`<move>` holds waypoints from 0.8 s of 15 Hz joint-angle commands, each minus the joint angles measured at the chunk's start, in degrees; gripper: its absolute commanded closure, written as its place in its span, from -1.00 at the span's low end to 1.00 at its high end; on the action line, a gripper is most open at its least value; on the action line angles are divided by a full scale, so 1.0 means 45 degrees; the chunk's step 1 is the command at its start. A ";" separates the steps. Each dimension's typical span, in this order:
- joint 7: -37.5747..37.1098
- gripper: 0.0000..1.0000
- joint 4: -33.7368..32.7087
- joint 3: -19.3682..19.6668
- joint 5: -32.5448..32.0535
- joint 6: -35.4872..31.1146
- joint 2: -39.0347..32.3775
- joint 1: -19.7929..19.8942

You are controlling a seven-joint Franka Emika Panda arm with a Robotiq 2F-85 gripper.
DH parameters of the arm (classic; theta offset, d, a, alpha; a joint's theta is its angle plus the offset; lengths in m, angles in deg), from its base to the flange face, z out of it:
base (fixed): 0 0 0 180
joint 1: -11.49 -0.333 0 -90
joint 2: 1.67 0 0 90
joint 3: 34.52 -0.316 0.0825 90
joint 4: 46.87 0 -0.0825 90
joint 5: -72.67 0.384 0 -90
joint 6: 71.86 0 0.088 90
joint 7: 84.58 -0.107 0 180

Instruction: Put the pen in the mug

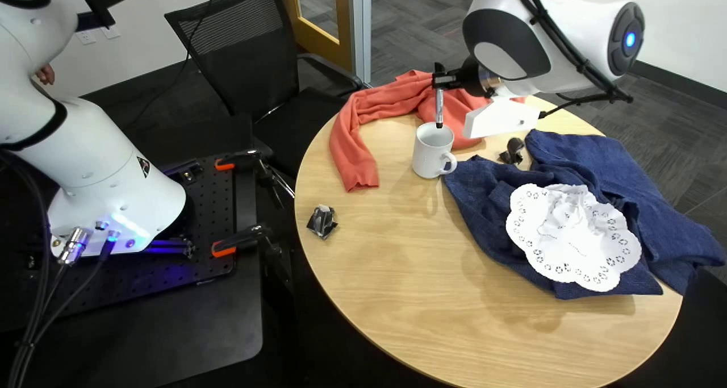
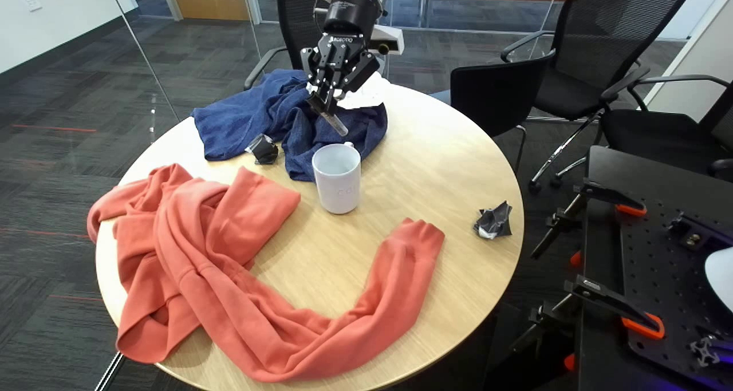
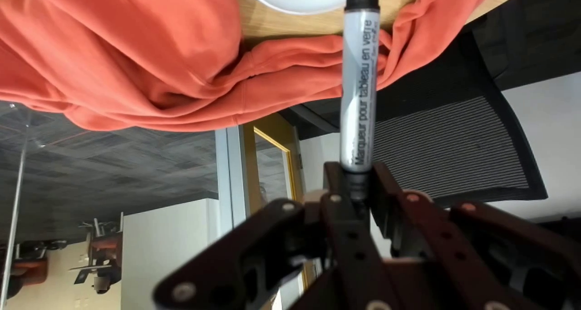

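In an exterior view, the gripper [image 1: 439, 85] grasps the pen [image 1: 439, 109] by its upper end above the table [image 1: 392, 274]; the pen hangs nearly upright, black cap downward, appearing at the mouth of the mug [image 1: 427, 158]. The mug stands upright, inward from the table's far left edge, between a red garment [image 1: 353, 132] along that edge and a blue cloth [image 1: 653, 206] overhanging the right edge. A white lacy doily [image 1: 545, 234] rests on the blue cloth. A crumpled black object [image 1: 322, 223] lies close to the left edge; a small black object [image 1: 514, 149] lies beside the blue cloth, toward the far edge.

In an exterior view, the pen [image 2: 337, 123] slants from the gripper, its lower end above the mug's rim and apart from it; the mug [image 2: 338, 188] stands just beside the blue cloth. The red garment overhangs the left edge, and the crumpled black object lies near the right edge.

In the wrist view, the gripper is clenched on the pen [image 3: 358, 92] at the end opposite the cap; the barrel bears the lettering "Marqueur pour tableau en verre". Part of the mug's rim shows beside the cap.
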 commanded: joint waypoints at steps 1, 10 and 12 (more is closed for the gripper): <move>0.0055 0.91 -0.1391 0.0059 0.0002 0.1453 -0.0900 0.0150; -0.0061 0.91 -0.3230 0.0137 -0.0388 0.2908 -0.2442 0.0207; -0.0015 0.91 -0.3512 0.0118 -0.0532 0.2984 -0.2735 0.0216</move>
